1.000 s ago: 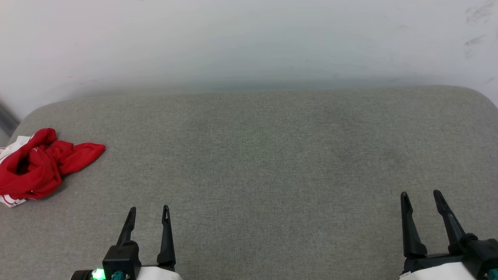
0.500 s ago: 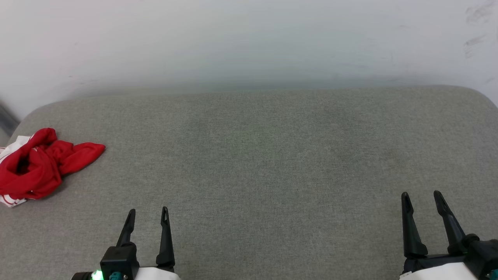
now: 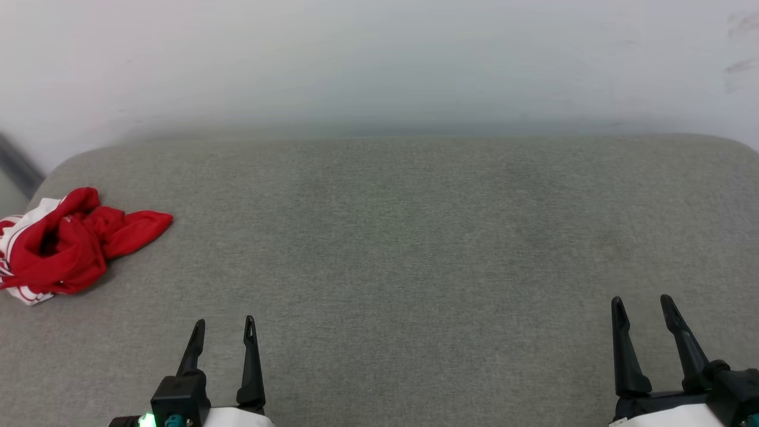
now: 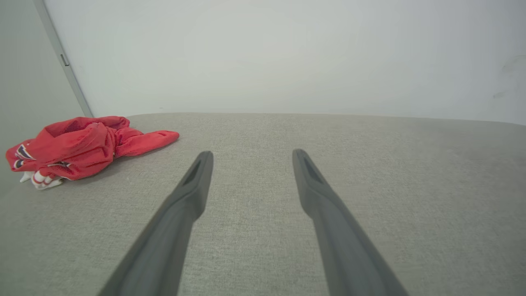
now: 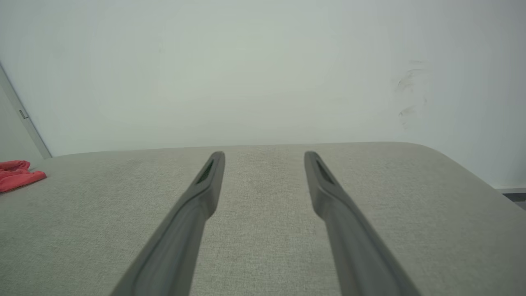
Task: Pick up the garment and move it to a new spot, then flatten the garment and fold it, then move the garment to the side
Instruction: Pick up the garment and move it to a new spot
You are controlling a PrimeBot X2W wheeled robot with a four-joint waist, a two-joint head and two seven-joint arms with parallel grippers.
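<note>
Head view: garment (image 3: 71, 243) bunched at cushion (image 3: 415, 237) left edge; left hand (image 3: 224, 323), right hand (image 3: 640, 301) spread.

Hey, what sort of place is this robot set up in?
Most likely an indoor lab or test room, not a lived-in home: a broad grey fabric-covered surface stands against a bare, scuffed white wall, with one crumpled red-and-white garment lying near its left edge.

Left arm (image 3: 237, 417), right arm (image 3: 670, 415) low; jaws apart.
</note>
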